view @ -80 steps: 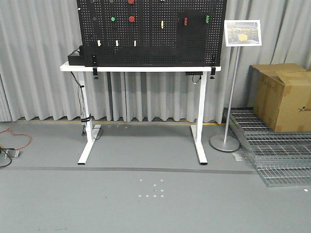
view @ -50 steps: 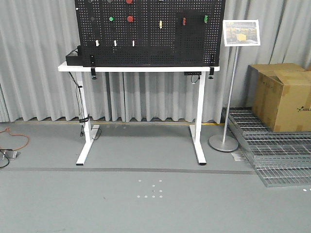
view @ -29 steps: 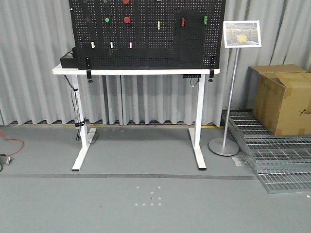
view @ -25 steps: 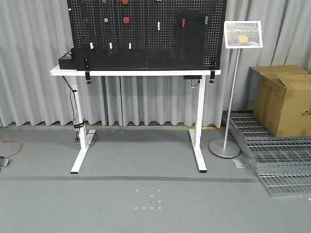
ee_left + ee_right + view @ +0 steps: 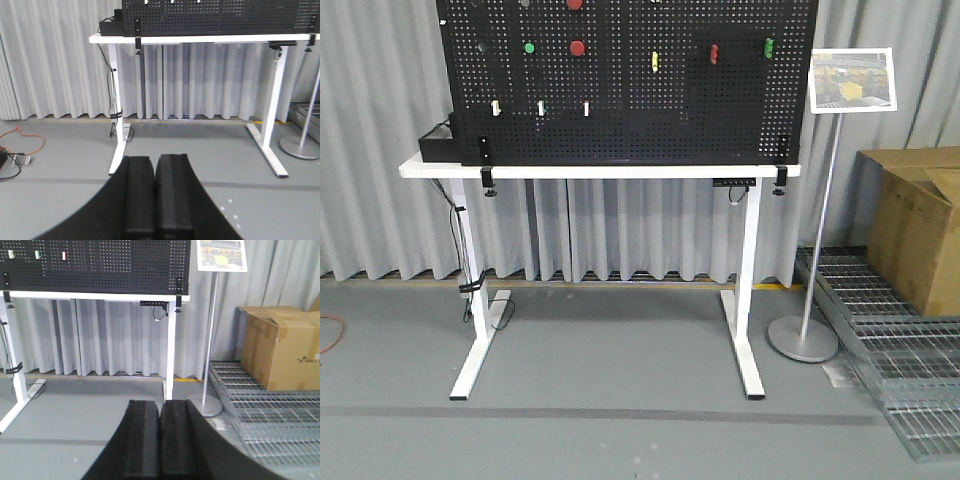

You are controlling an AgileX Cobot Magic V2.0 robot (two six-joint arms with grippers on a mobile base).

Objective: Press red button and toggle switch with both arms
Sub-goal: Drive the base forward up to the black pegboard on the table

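Note:
A black pegboard [image 5: 620, 100] stands on a white table [image 5: 600, 171] ahead of me. A round red button [image 5: 577, 47] is mounted at its upper left, with a second red one [image 5: 575, 4] cut by the top edge. The small red toggle switch [image 5: 714, 53] sits at the upper right. My left gripper [image 5: 155, 160] is shut and empty, low over the floor and far from the board. My right gripper [image 5: 160, 405] is likewise shut and empty. Neither arm shows in the front view.
On the board are green buttons [image 5: 529, 47], a yellow switch [image 5: 654, 60] and small white switches [image 5: 541, 107]. A sign stand [image 5: 852, 80] is right of the table, then a cardboard box [image 5: 920, 220] on metal grating [image 5: 890, 330]. An orange cable [image 5: 25, 140] lies at the left.
The table and pegboard have grown larger in the front view, so the base has rolled closer to them. The floor dots have slid down toward the bottom edge.

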